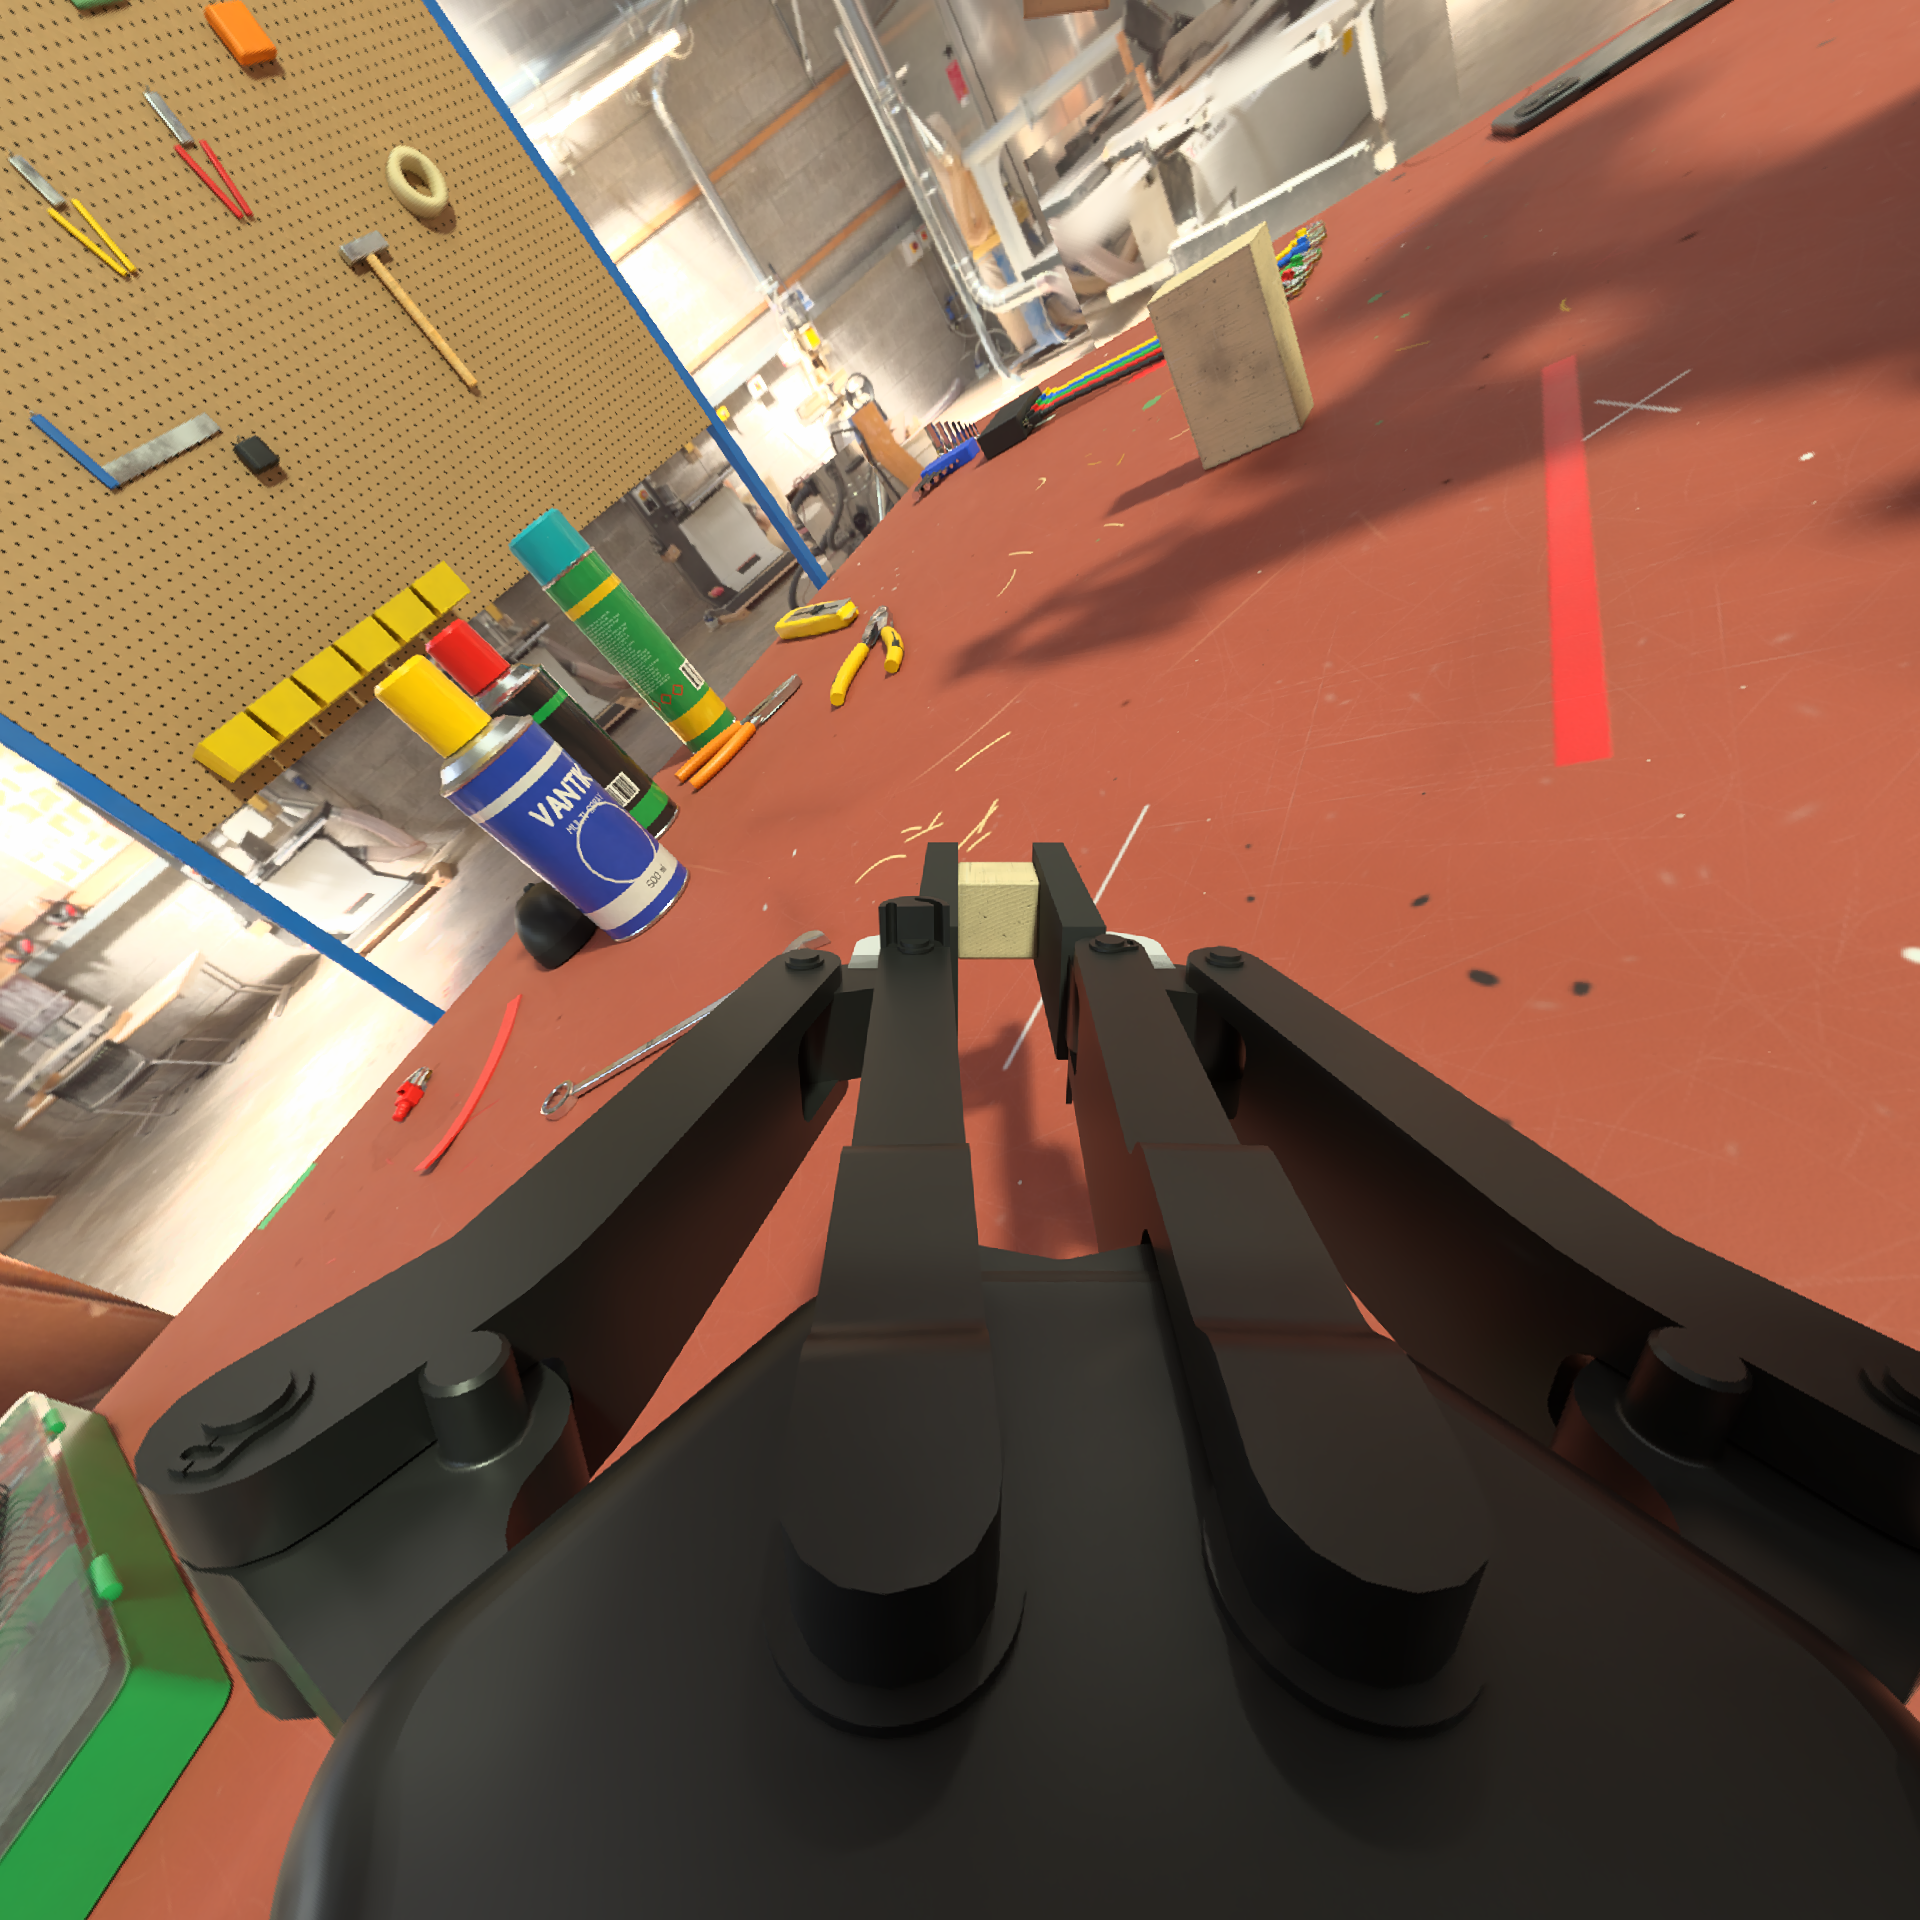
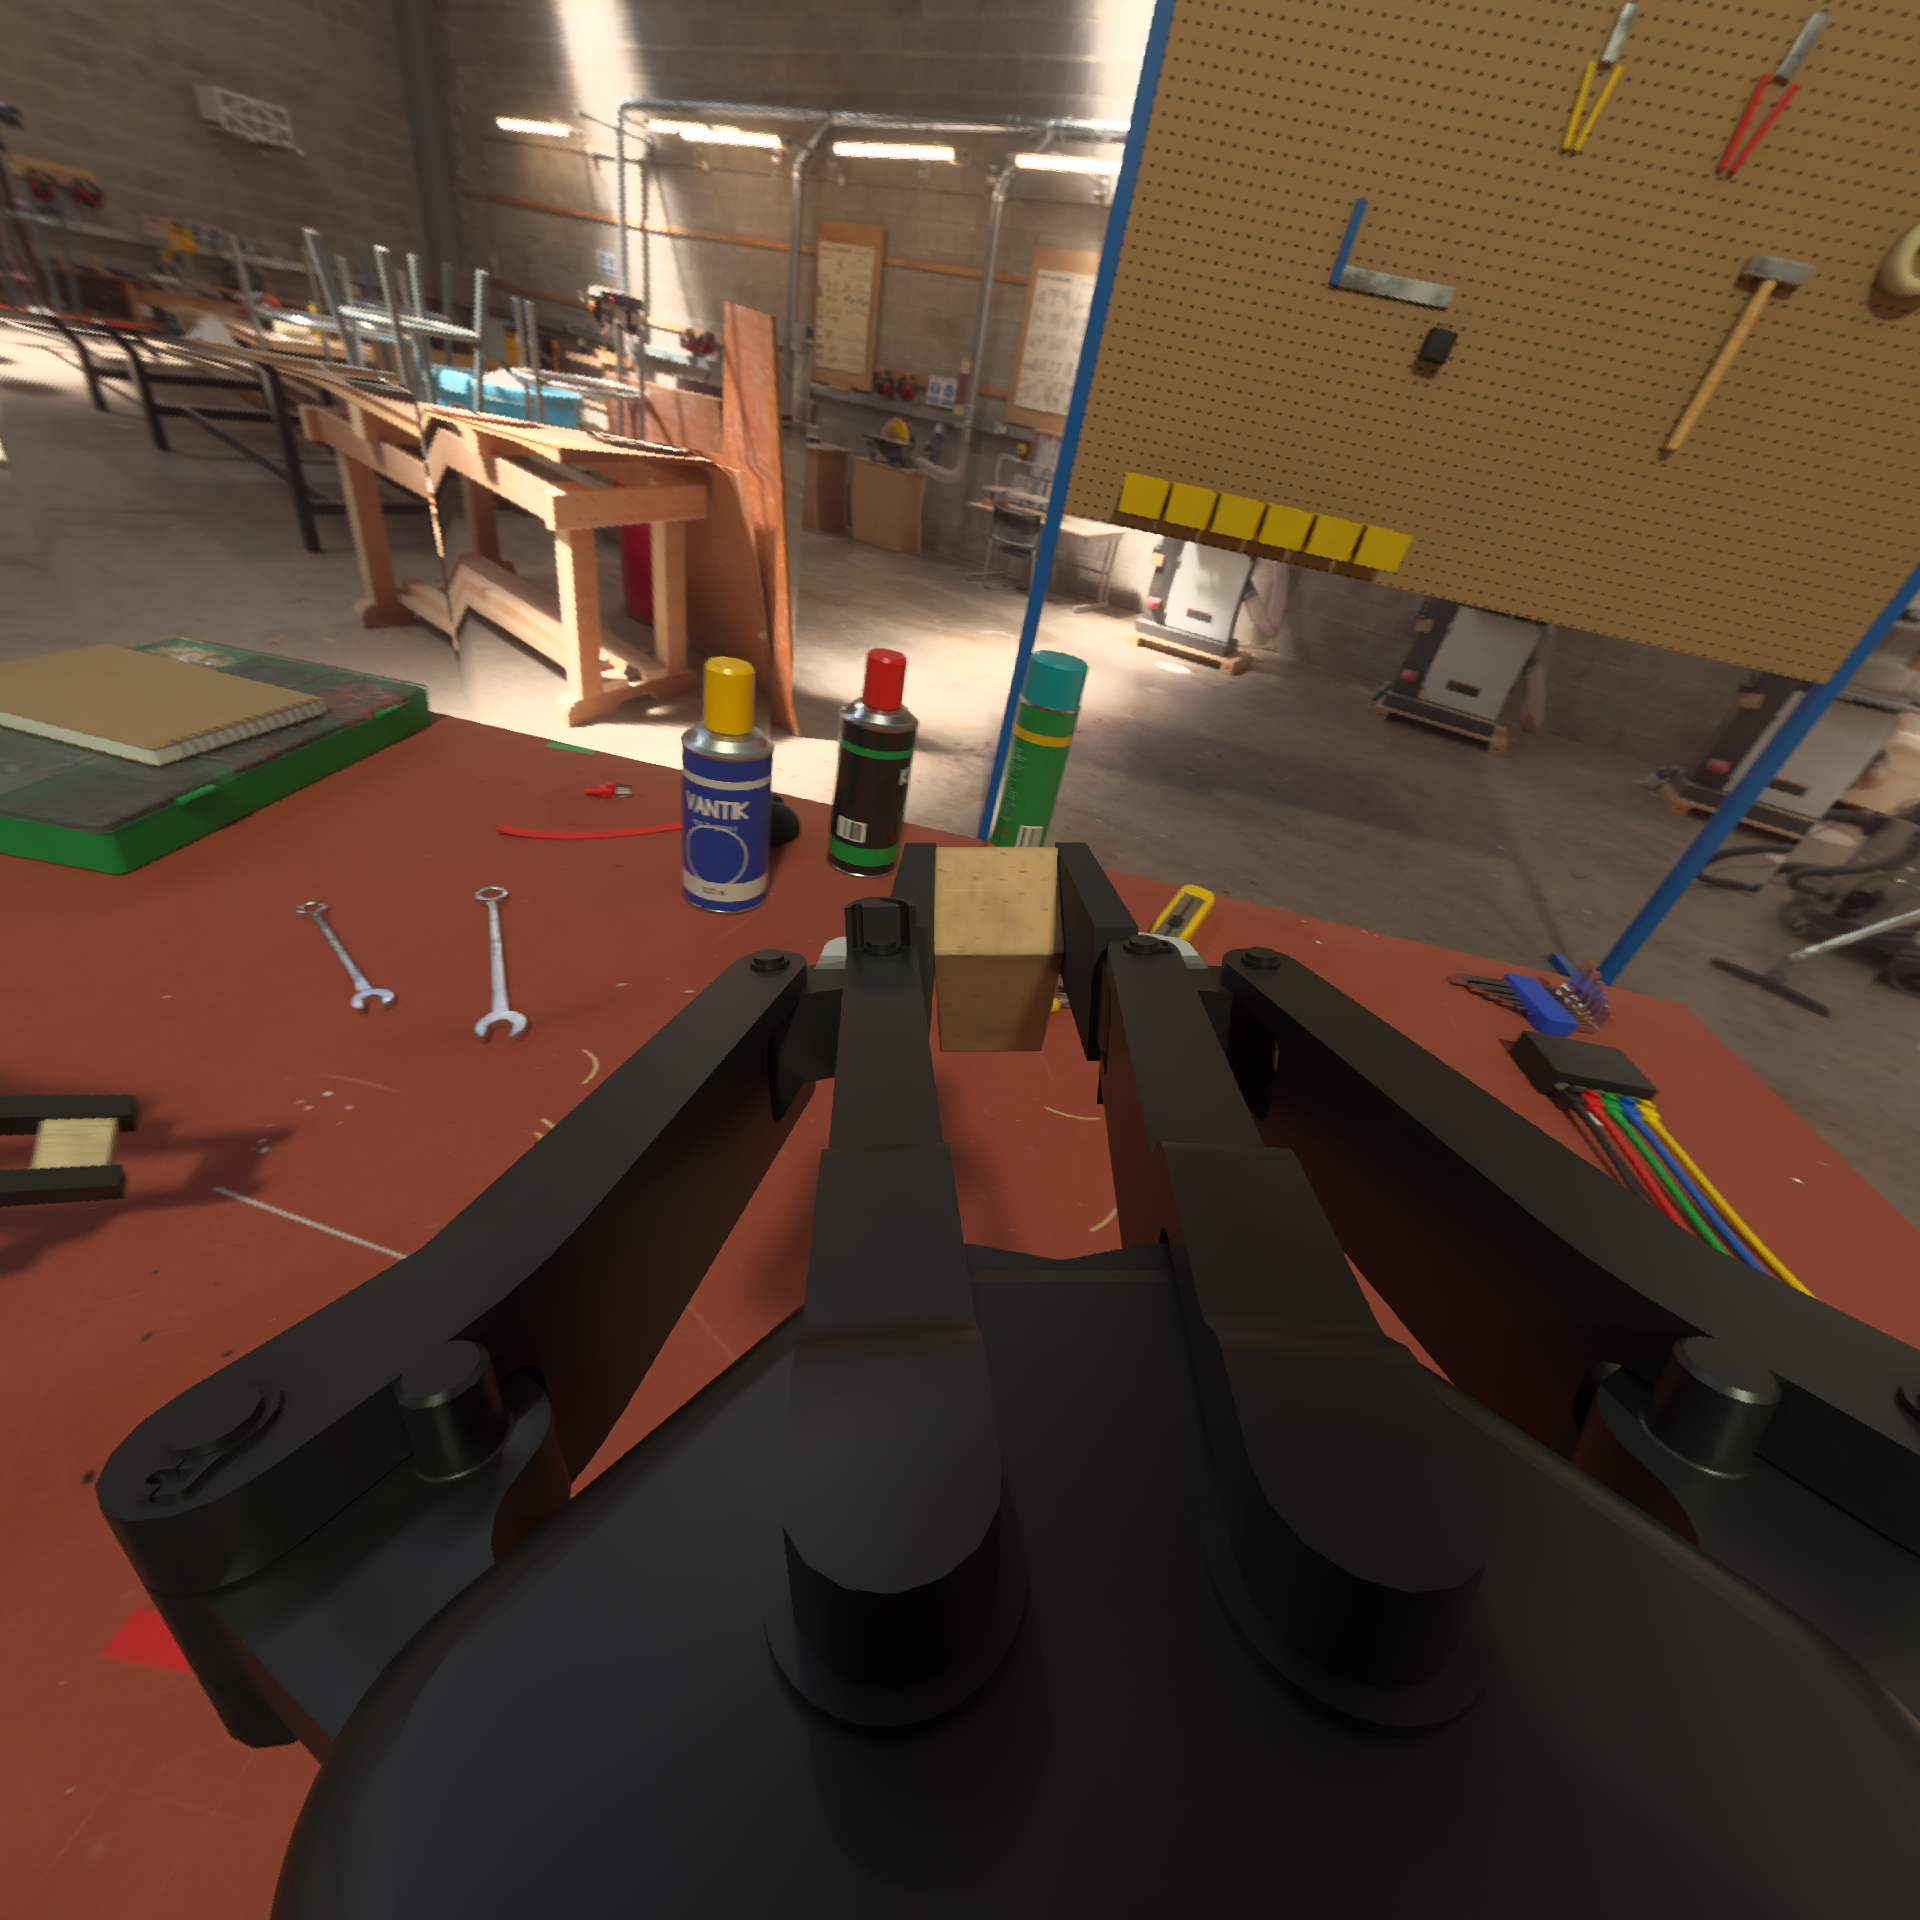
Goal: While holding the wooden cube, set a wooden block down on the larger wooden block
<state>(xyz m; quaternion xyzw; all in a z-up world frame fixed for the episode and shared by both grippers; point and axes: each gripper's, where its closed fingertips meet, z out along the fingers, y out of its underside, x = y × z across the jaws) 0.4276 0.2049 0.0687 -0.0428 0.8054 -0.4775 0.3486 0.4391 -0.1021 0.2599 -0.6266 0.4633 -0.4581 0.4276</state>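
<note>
My left gripper (image 1: 997, 883) is shut on a small pale wooden cube (image 1: 997, 914) and holds it just above the red-brown table. The larger wooden block (image 1: 1231, 348) stands alone on the table, far ahead and to the right. My right gripper (image 2: 995, 883) is shut on a longer wooden block (image 2: 987, 997) that hangs down between the fingers, above the table. The left gripper with the cube (image 2: 73, 1143) also shows at the left edge of the right wrist view. The larger block is not in the right wrist view.
Three spray cans (image 2: 727, 800) stand near the table's back edge under a pegboard (image 2: 1507, 312). Two wrenches (image 2: 499, 966), yellow pliers (image 1: 868, 655), a green case (image 2: 208, 769) bearing a notebook, and coloured cables (image 2: 1662, 1174) lie around. A red tape strip (image 1: 1577, 561) marks the table.
</note>
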